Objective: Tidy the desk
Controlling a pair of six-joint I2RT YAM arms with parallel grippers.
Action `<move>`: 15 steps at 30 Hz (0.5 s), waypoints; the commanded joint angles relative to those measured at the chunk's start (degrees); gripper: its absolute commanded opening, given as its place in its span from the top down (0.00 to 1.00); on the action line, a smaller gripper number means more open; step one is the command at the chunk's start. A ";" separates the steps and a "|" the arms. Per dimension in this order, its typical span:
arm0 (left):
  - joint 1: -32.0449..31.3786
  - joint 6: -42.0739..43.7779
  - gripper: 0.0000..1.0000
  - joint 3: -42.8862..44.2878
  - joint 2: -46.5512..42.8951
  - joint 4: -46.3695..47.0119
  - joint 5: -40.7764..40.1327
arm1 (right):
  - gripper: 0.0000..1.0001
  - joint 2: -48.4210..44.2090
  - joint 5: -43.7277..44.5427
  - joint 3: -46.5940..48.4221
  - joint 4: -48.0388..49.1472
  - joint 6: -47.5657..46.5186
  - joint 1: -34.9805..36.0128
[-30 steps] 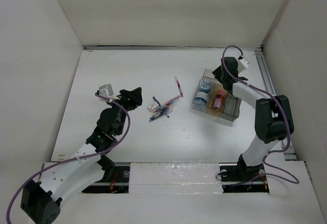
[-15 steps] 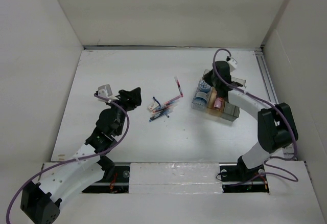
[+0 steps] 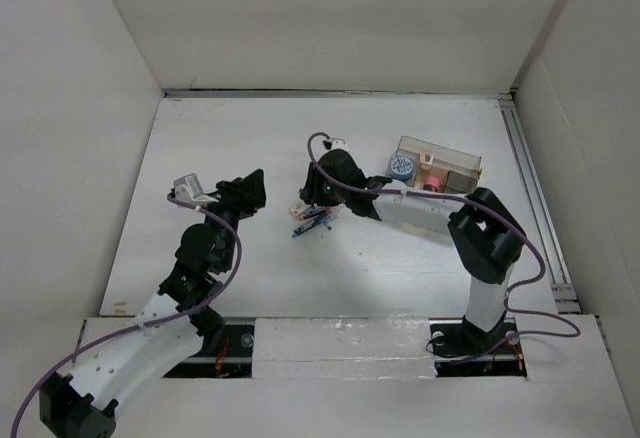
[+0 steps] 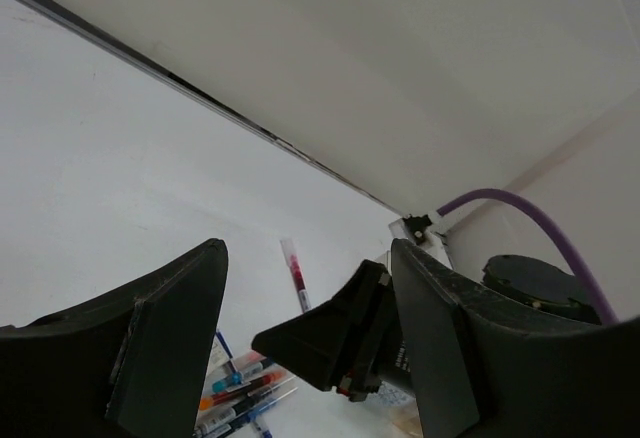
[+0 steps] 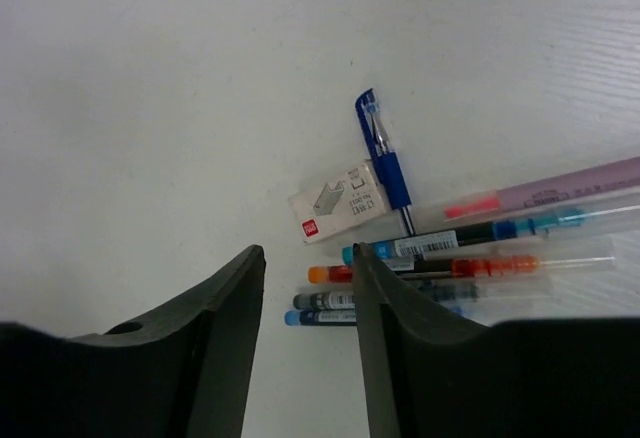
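Swung from box [image 3: 437,166] to pens [image 5: 470,248], right tool [image 5: 307,260] gapes empty; rail [image 3: 526,180] runs near-to-far along desk [image 3: 400,270].

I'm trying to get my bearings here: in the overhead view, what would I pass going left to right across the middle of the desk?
left arm's fingers → pile of pens → clear plastic box → metal rail along the edge of the desk
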 commanded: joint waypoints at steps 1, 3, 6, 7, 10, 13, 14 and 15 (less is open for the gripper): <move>-0.31 0.05 0.38 0.10 0.59 2.16 -0.87 | 0.53 3.25 0.37 6.42 -3.94 -1.30 1.16; -0.31 -0.12 0.38 0.89 1.03 1.36 -0.35 | 0.47 5.02 -0.06 7.65 -5.09 -0.77 1.68; -0.31 0.05 0.38 0.46 1.39 2.24 0.01 | 0.40 8.09 -0.50 9.23 -6.14 0.46 2.39; -0.31 0.06 0.38 0.54 1.56 2.15 -0.16 | 0.39 8.62 -1.37 9.76 -6.06 0.64 2.39; -0.31 0.06 0.38 1.07 1.91 1.80 0.71 | 0.38 10.30 0.45 10.90 -6.32 0.64 3.00; -0.31 0.23 0.38 0.63 2.00 2.42 0.28 | 0.39 11.53 3.44 12.49 -7.55 0.90 3.00; -0.31 0.06 0.37 1.07 2.18 1.98 0.10 | 0.39 11.70 3.89 12.75 -7.46 0.82 3.00; -0.31 -0.03 0.38 1.25 2.27 1.63 0.19 | 0.39 12.57 4.15 13.01 -7.55 0.73 3.00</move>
